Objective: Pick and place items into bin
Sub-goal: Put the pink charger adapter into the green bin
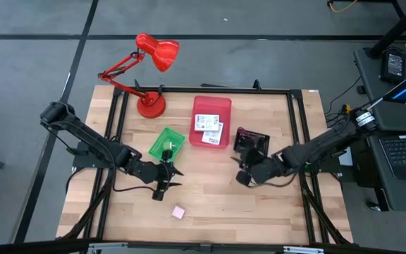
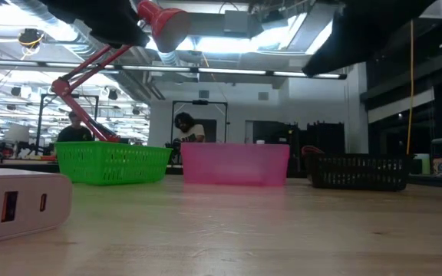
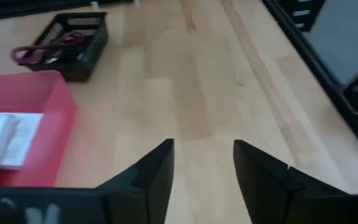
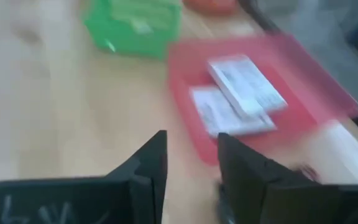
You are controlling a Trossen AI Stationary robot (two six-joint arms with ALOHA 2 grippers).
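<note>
Two white printed packets (image 1: 208, 127) lie in the red bin (image 1: 211, 106), also seen in the right wrist view (image 4: 241, 87). A green-white piece (image 1: 166, 147) sits in the green bin (image 1: 175, 135). Purple cord (image 3: 42, 53) lies in the black basket (image 1: 251, 139). A pale pink cube (image 1: 178, 212) rests on the table near its near edge. My left gripper (image 1: 169, 178) (image 3: 204, 152) hovers open between the green bin and the cube. My right gripper (image 1: 242, 176) (image 4: 192, 146) is open, just near of the black basket. Neither holds anything.
A red desk lamp (image 1: 154, 60) stands at the table's far left corner. In the low view a white block with two slots (image 2: 14, 208) sits close at the left, with the green bin (image 2: 112, 162), red bin (image 2: 235, 163) and black basket (image 2: 357, 171) behind. Bare wood (image 1: 217, 204) lies along the near side.
</note>
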